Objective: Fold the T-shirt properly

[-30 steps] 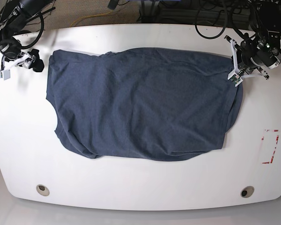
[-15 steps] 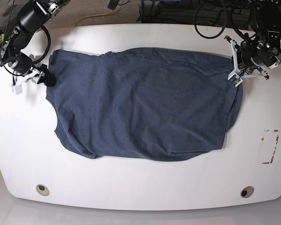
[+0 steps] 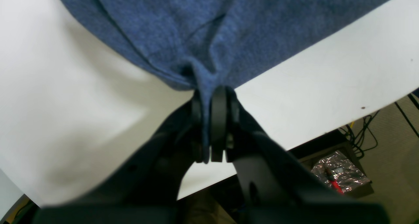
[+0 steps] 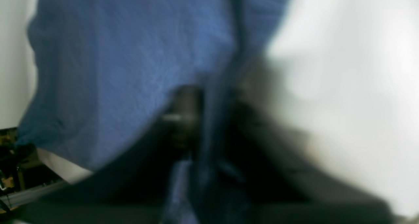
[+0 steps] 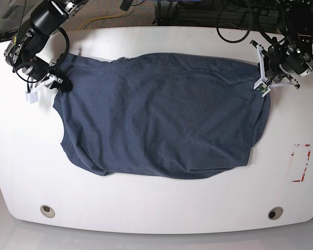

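The dark navy T-shirt (image 5: 161, 114) lies spread across the white table (image 5: 156, 208), with rumpled edges. My left gripper (image 5: 261, 78) sits at the shirt's right edge. In the left wrist view the left gripper (image 3: 209, 94) is shut on a pinched fold of the T-shirt (image 3: 196, 27). My right gripper (image 5: 62, 83) is at the shirt's upper left edge. The right wrist view is blurred, but the right gripper (image 4: 209, 99) shows the blue T-shirt (image 4: 131, 54) caught between its dark fingers.
A red-marked rectangle (image 5: 301, 162) is on the table at the right. Two round holes (image 5: 47, 211) (image 5: 275, 213) sit near the front edge. Cables hang behind the table's far edge. A foil-wrapped object (image 3: 340, 171) lies below the table.
My right arm has moved in from the table's left side to the shirt's upper left edge and closed on the cloth. The left arm has stayed where it was.
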`<state>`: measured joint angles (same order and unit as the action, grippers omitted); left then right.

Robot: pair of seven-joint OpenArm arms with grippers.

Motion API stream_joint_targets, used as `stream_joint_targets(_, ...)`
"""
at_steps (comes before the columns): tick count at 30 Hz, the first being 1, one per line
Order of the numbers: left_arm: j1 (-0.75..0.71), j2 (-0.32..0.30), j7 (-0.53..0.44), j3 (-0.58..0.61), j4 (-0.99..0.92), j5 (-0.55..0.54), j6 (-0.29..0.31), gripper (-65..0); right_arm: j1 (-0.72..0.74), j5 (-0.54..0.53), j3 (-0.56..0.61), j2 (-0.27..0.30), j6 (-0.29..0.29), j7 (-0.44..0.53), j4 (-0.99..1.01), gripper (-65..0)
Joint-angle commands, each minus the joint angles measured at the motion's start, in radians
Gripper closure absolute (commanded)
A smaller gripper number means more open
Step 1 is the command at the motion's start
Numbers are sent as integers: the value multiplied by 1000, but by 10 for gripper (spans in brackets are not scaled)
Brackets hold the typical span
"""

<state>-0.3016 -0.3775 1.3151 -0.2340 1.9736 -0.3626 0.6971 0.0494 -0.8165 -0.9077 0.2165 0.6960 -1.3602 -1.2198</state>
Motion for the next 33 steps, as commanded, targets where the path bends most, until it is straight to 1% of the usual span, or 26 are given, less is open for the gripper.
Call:
stream_joint_targets(1,8,-15,-10,-8,14,0,1,0,8,-31,-3,27,2,12,-42,0)
stream_joint_targets(3,8,-15,-12,-9,14,0,1,0,-18,-31,-4,27,2,12,-102,0)
stream_joint_targets(8,6,-8,-76,-23,16,-2,1,0,-81,-31,-1,27,2,12,-297,0)
stream_joint_targets(11,17,-7,-84,-17,20,-9,1,0,-107,-31,0,27,2,12,-389,0)
stream_joint_targets(13,55,18,-84,-12,23,-11,1,0,-112,-28,0,27,2,12,-437,0)
stream_joint_targets(14,77,44,-84,-15,23,-11,1,0,-110,-24,0,28,2,12,-461,0)
stream_joint_targets(17,124,82,-82,-29,25,-11,1,0,-102,-24,6,56,2,12,-489,0)
stream_joint_targets(20,178,113,-82,-25,20,-11,1,0,-53,-20,34,77,2,12,-483,0)
stream_joint_targets(21,201,128,-82,-23,20,-11,1,0,-38,-17,49,93,2,12,-475,0)
stream_joint_targets(23,235,163,-82,-23,19,-11,1,0,-12,3,68,113,2,12,-463,0)
stream_joint_targets(26,282,205,-81,-23,19,-11,1,0,51,49,92,125,2,12,-461,0)
stream_joint_targets(29,358,246,-35,-28,19,-11,1,0,134,101,140,153,2,12,-458,0)
stream_joint_targets(31,399,265,-15,-29,17,-5,1,0,177,118,161,160,2,12,-440,0)
stream_joint_targets(33,454,283,2,-29,17,-2,1,0,238,133,187,180,2,12,-404,0)
